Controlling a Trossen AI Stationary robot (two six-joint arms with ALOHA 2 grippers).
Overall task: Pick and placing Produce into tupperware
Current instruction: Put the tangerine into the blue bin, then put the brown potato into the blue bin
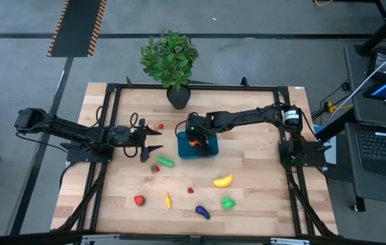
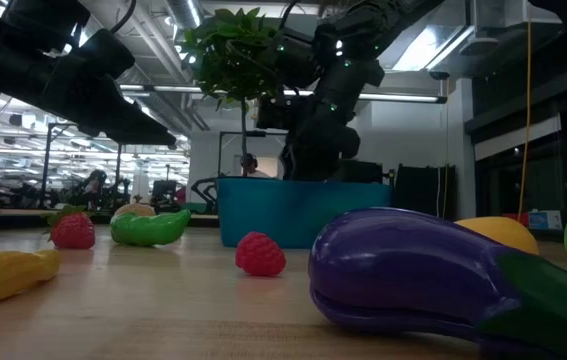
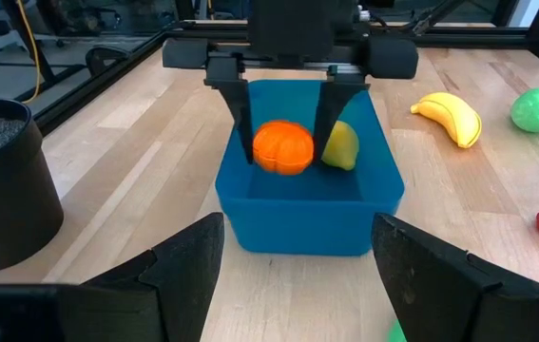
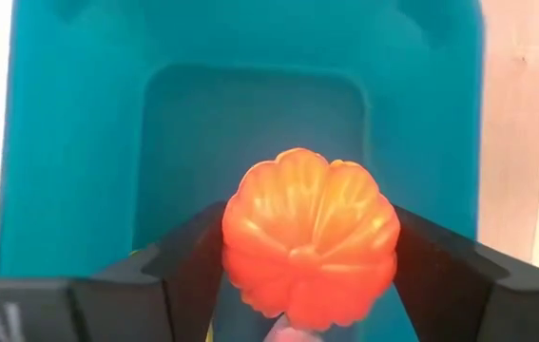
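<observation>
We see the right end effector (image 3: 284,142) clamped on an orange pumpkin (image 3: 283,147), held inside the tupperware (image 3: 298,223) directly beneath it, beside a yellow fruit (image 3: 341,145). The left end effector (image 1: 153,143) waits nearby over the surface (image 1: 261,197), fingers apart.

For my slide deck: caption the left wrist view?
Right gripper holds ribbed orange toy pumpkin over teal plastic tupperware.

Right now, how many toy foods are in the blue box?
2. A yellow-green fruit lies in the blue box. An orange fruit hangs just inside it, clamped in the right gripper. The box's near wall may hide more.
</observation>
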